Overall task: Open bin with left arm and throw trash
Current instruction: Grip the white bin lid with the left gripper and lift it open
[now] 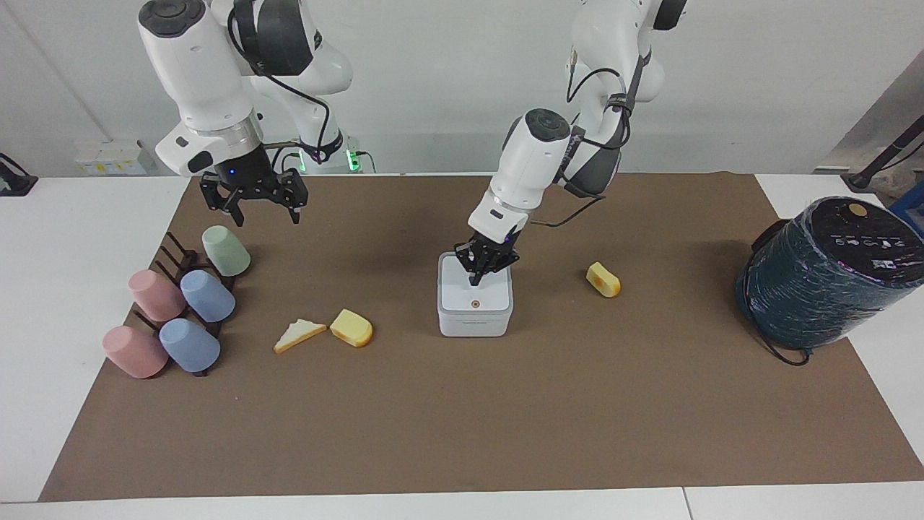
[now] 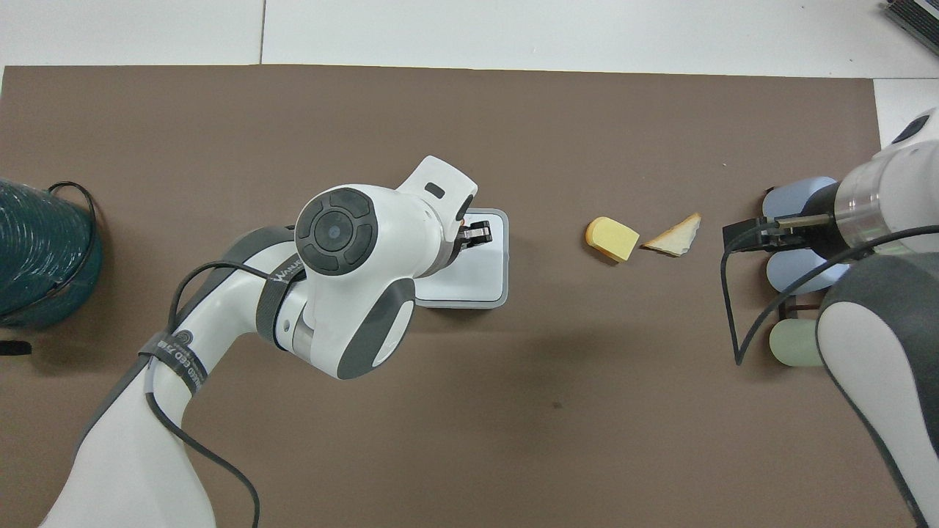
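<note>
Facing view's showing the left gripper (image 1: 476, 280), fingertips pressed together, poking down at the bin (image 1: 474, 306) mid-mat, probably going for the orange dot (image 1: 474, 303) so the lid opens, while the right gripper (image 1: 254, 208) is hanging spread wide over the cups (image 1: 208, 295).

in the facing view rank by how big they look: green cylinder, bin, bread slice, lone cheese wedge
1. Green cylinder
2. Bin
3. Bread slice
4. Lone cheese wedge, close to the bread in size and nearer the robots, so the last two are unsure.
</note>
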### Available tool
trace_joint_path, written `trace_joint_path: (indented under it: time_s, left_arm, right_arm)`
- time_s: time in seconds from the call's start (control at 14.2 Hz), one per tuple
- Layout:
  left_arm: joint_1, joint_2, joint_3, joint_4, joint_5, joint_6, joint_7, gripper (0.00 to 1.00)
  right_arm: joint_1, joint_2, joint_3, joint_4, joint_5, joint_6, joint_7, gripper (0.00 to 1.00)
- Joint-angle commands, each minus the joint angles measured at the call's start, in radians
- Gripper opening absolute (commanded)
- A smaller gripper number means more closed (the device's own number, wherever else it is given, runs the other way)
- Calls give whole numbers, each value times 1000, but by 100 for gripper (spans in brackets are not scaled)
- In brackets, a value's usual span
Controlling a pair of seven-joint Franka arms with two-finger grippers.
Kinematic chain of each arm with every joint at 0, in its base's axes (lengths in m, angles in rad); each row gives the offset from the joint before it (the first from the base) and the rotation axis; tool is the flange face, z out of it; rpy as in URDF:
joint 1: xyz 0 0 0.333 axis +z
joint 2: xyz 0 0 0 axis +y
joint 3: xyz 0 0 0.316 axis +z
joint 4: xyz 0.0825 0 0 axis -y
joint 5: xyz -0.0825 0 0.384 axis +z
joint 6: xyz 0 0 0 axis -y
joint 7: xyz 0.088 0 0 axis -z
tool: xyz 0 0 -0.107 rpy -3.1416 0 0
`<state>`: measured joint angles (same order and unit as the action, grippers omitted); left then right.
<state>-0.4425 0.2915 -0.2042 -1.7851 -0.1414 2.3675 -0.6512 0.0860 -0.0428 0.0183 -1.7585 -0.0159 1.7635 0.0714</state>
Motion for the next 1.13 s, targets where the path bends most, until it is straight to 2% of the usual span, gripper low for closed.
trace_joint_path:
  time_s: [0.0, 0.28, 0.42, 0.77, 0.92, 1.06]
  left_arm:
    - [-19, 29, 19, -20, -17, 70, -7, 0]
    - [-32, 54, 20, -62, -14, 144, -5, 0]
    - [-33, 52, 22, -42, -6, 92, -5, 0]
    - [4, 35, 29, 200, 11, -326, -2, 0]
    - [19, 29, 31, 260, 45, -440, 1, 0]
    - [50, 9, 31, 276, 55, -506, 5, 0]
  right_arm:
    - [-12, -22, 3, -19, 24, -6, -30, 100]
    - [-12, -22, 3, -19, 24, -6, -30, 100]
    - [-12, -22, 3, -19, 22, -6, -30, 100]
    - [-12, -22, 3, -19, 22, -6, -30, 100]
    - [-12, -22, 3, -19, 24, -6, -30, 100]
    - [-12, -22, 3, -19, 24, -6, -30, 100]
